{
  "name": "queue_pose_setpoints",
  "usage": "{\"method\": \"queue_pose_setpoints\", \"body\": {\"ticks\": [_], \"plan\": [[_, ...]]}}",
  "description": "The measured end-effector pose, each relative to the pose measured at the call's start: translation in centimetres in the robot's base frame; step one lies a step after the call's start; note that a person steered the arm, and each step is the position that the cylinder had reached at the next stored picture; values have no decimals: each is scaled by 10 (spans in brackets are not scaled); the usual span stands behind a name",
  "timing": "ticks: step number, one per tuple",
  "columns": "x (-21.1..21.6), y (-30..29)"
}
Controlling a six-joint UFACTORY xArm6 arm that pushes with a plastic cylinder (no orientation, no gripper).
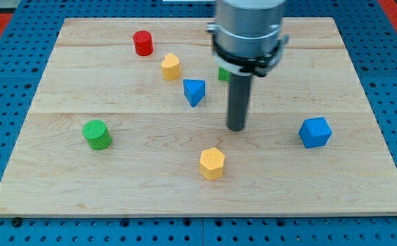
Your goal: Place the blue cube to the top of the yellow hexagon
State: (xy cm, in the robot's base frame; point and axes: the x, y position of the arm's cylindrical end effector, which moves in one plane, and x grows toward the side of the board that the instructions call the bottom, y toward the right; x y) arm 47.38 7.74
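The blue cube sits at the view's right on the wooden board. The yellow hexagon lies near the view's bottom centre. My tip is the lower end of the dark rod, in the middle of the board. It is left of the blue cube with a wide gap, and up and to the right of the yellow hexagon. It touches no block.
A blue triangular block lies left of the rod. A second yellow block and a red cylinder are at the upper left. A green cylinder is at the left. A green block is mostly hidden behind the arm.
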Motion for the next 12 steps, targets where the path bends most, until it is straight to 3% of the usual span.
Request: {"method": "queue_pose_setpoints", "body": {"ticks": [2, 3, 6, 10, 12], "plan": [[-16, 83], [1, 124], [64, 166], [9, 55], [5, 8]]}}
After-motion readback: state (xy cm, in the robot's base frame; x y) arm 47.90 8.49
